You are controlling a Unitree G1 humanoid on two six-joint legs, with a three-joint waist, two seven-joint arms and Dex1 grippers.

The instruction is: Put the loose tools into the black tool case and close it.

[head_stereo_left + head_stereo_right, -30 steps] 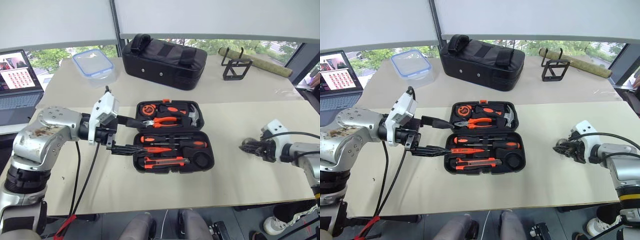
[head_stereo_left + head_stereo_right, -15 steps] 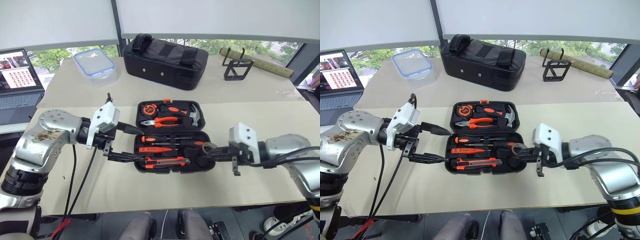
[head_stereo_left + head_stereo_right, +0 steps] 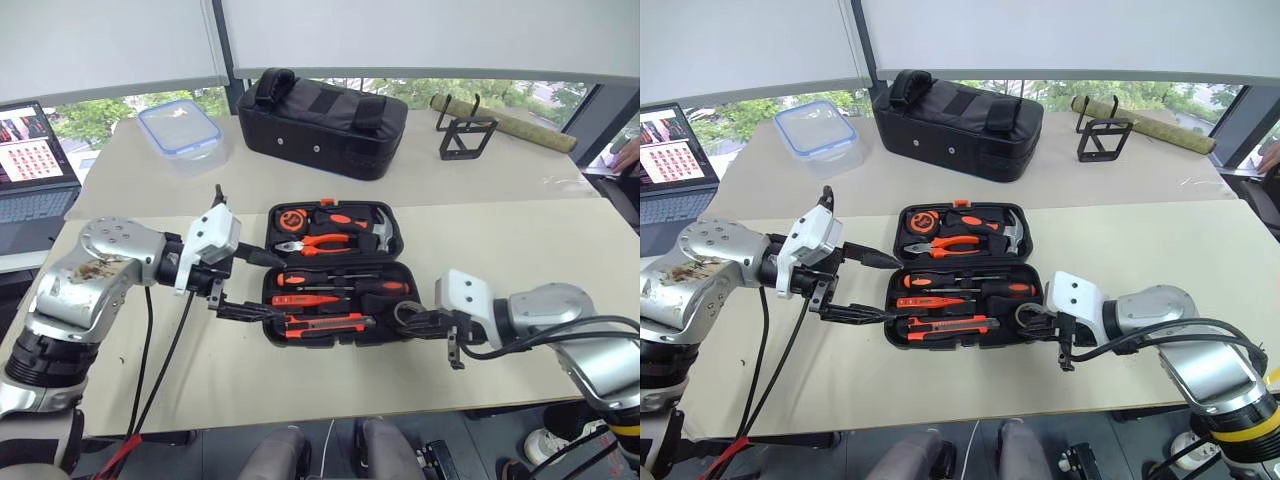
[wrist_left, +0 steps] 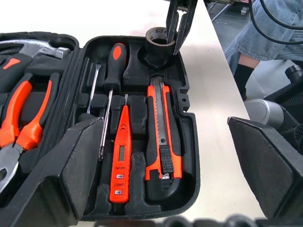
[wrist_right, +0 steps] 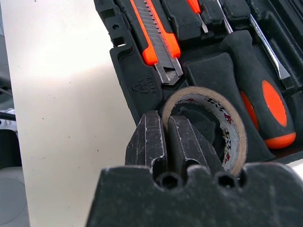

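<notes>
The black tool case [image 3: 340, 342] lies open mid-table. Its front half holds two black-and-orange screwdrivers [image 4: 113, 61], a small orange screwdriver [image 4: 120, 156] and the orange-black utility knife [image 4: 163, 142]. At the case's front right corner my right gripper [image 5: 165, 137] is shut on the wall of the grey tape roll [image 5: 208, 123], one finger inside the ring and one outside. The roll [image 3: 405, 312] sits tilted over the round recess. My left gripper [image 3: 272, 287] stands open at the case's left edge, its fingers straddling that edge with nothing between them.
Pliers [image 3: 320, 242], a hammer [image 3: 388, 232] and a tape measure [image 3: 297, 217] fill the case's far half. Behind are a black fabric bag [image 3: 320, 110], a plastic container [image 3: 180, 125], a wire stand [image 3: 465, 135] and a laptop [image 3: 35, 160]. A person's hand [image 3: 628, 155] shows far right.
My right gripper carried the tape roll leftward from the table's right side to the case's front right corner. The left gripper stayed open at the case's left edge.
</notes>
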